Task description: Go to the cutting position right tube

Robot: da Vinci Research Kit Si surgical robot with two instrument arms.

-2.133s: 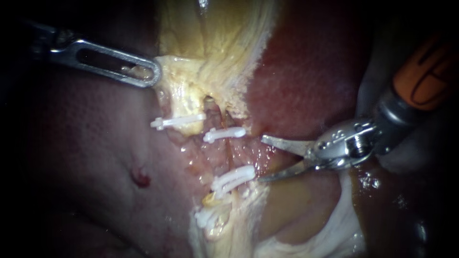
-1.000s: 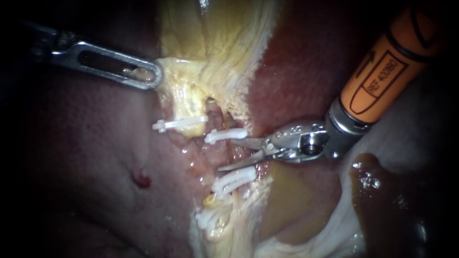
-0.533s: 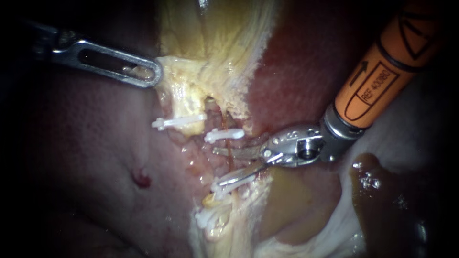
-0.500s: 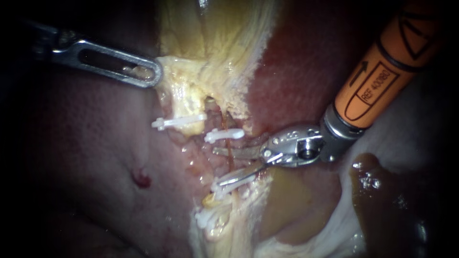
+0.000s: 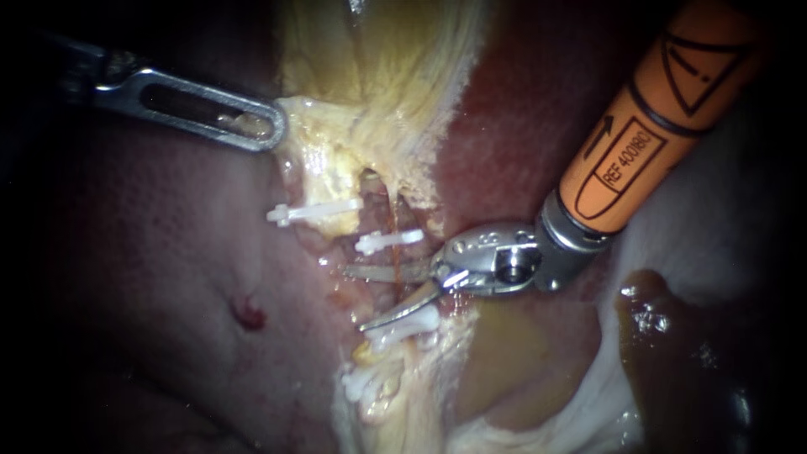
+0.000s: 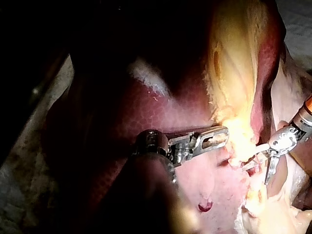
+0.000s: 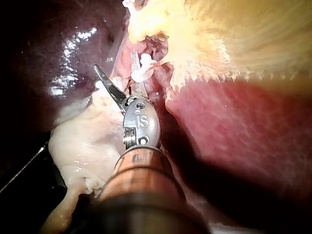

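Taking the upper clip (image 5: 388,241) as the reference point. The right tube (image 5: 392,220) is the thin orange-ish strand that comes out of the yellow tissue (image 5: 336,143) just above that clip. It passes under the clip and runs on down to the lower clip (image 5: 403,323).

The right instrument (image 5: 353,299), with its orange-sleeved shaft, has its blades spread apart just below the upper clip. One blade lies flat right under the clip and the other angles down along the lower clip; can't tell if it actually touches. So the stretch of tube between the two clips sits in the gap between the blades, and as far as I can see they aren't closed on it.

The left instrument (image 5: 273,132) is up and to the left of the upper clip, well apart from it. Its jaws are clamped on an edge of the yellow tissue — a bit of it shows through the window in the jaw.

A third clip (image 5: 313,212) sits just left of the upper clip and slightly higher, on another strand. The dark red liver (image 5: 521,126) is off to the clip's right. The right wrist view agrees — blades parted, white clip just ahead of them.
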